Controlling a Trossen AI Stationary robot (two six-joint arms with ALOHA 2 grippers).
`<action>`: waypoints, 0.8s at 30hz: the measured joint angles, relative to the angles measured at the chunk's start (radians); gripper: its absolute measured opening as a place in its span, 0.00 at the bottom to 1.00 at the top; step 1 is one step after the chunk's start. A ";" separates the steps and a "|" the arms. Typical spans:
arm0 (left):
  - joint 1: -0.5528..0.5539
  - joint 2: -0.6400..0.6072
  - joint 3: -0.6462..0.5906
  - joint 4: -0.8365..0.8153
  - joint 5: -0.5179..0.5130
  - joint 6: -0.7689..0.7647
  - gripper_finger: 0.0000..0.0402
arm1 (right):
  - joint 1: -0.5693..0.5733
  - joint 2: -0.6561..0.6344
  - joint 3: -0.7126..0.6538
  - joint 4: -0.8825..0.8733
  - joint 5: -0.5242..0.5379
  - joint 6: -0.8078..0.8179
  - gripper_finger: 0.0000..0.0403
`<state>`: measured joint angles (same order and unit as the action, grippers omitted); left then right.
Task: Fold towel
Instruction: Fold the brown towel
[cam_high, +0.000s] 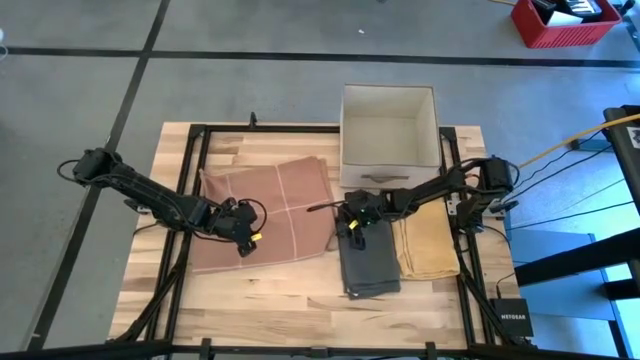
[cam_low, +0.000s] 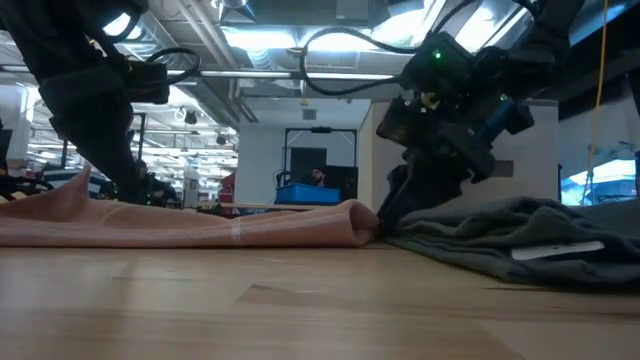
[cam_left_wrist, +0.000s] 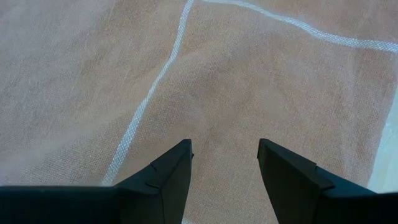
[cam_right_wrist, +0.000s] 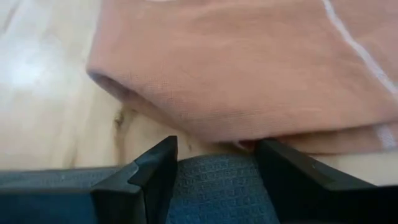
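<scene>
On the left side of the wooden table (cam_high: 290, 295), the left gripper (cam_high: 243, 240) sits low over the pink towel (cam_high: 290, 205), near its lower left part. Its fingers (cam_left_wrist: 171, 171) stand apart with nothing between them, pointing down at bare cloth crossed by a white stripe (cam_left_wrist: 149, 102). That stance looks like preparation to pinch a layer, or a pause just above the fabric; whether the tips touch the cloth cannot be told.

Spread across the middle-left of the table, the pink towel appears already doubled, judging by the rounded fold along its right edge in the low view. It lies flat so that either arm can reach an edge.

Just right of it lies a dark grey towel (cam_high: 368, 262), folded into a narrow stack, with a tan towel (cam_high: 428, 245) beside that; both seem finished and parked out of the way. Behind them stands an open white box (cam_high: 390, 135), probably meant for folded pieces.

Over the upper end of the grey towel, the right gripper (cam_high: 352, 228) hovers with its jaws spread and empty, aimed at the pink towel's folded edge, likely to seize it.
</scene>
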<state>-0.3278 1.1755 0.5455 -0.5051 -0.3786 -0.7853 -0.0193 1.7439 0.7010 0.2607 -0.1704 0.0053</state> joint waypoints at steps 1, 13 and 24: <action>0.000 0.000 0.000 0.001 0.000 0.000 0.44 | 0.005 0.007 0.000 0.017 -0.005 0.012 0.55; 0.000 0.000 0.000 0.001 0.000 0.000 0.44 | 0.067 0.009 0.001 0.130 -0.150 0.025 0.55; 0.000 0.000 0.000 0.026 -0.021 -0.001 0.44 | 0.072 -0.031 0.000 0.022 0.047 -0.037 0.55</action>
<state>-0.3277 1.1755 0.5457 -0.4794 -0.3992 -0.7859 0.0523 1.7131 0.7012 0.2828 -0.1232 -0.0316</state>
